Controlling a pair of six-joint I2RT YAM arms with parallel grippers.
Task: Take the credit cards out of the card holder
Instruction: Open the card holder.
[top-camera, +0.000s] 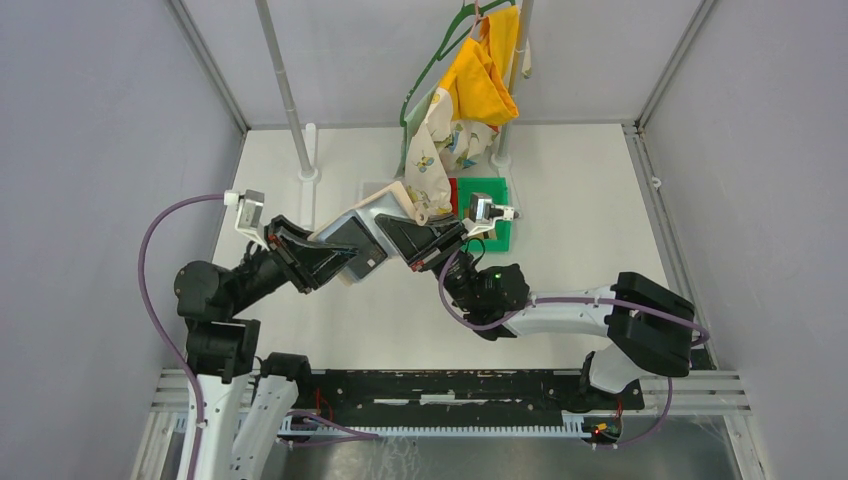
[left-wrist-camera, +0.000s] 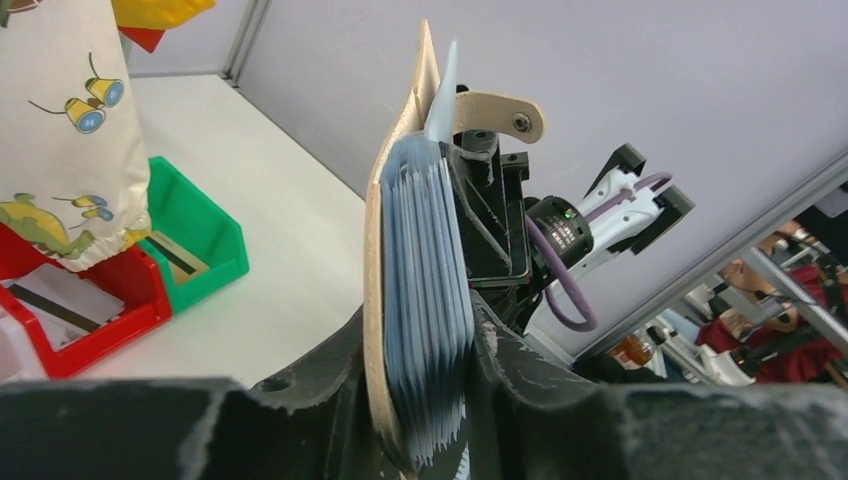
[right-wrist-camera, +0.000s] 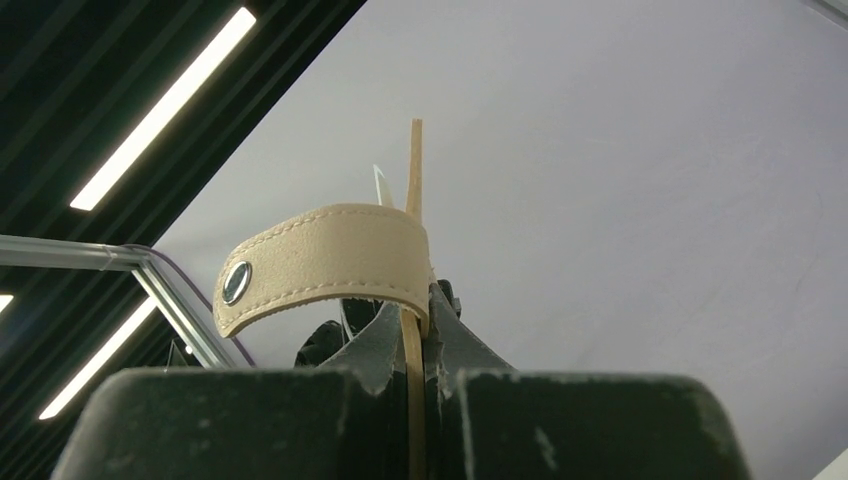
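The tan card holder (top-camera: 365, 232) hangs open above the table, held between both grippers. My left gripper (left-wrist-camera: 425, 400) is shut on its cover (left-wrist-camera: 373, 300) and the stack of clear sleeves (left-wrist-camera: 425, 250). My right gripper (right-wrist-camera: 413, 375) is shut on the other tan flap (right-wrist-camera: 413, 330), just below the snap tab (right-wrist-camera: 320, 262). From above, a dark card-like rectangle (top-camera: 352, 242) shows inside the holder. One pale credit card (left-wrist-camera: 60, 300) with a black stripe lies in the red bin (left-wrist-camera: 110, 330). Another card (left-wrist-camera: 180, 258) lies in the green bin (left-wrist-camera: 215, 235).
Green bin (top-camera: 495, 190), red bin (top-camera: 453, 190) and white bin (top-camera: 372, 190) stand in a row behind the holder. Printed and yellow cloths (top-camera: 470, 90) hang from a hanger over the bins. A pole (top-camera: 290, 100) stands at the back left.
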